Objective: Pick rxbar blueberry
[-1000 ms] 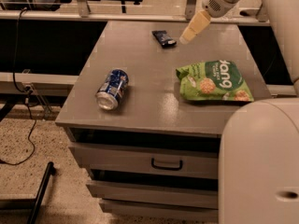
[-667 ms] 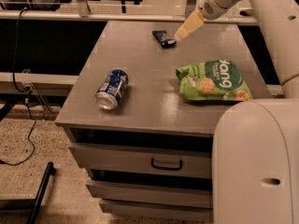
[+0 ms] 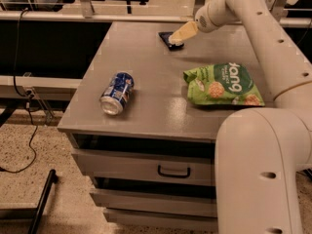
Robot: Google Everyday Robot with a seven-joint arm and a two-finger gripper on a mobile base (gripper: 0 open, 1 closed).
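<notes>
The rxbar blueberry point(image 3: 167, 37) is a small flat dark bar lying at the far side of the grey table top point(image 3: 156, 101). My gripper point(image 3: 178, 37), with pale yellowish fingers, reaches in from the right on a white arm and sits right over the bar's right end, covering part of it. Whether it touches the bar is not clear.
A blue soda can point(image 3: 116, 93) lies on its side at the front left. A green snack bag point(image 3: 223, 84) lies at the right. My white arm point(image 3: 273, 57) crosses the right side. Drawers point(image 3: 146, 167) sit below the top. A pale grey railing runs behind the table.
My gripper has moved left and down toward the dark bar and now covers its right end. The can, bag and bar have not moved.
</notes>
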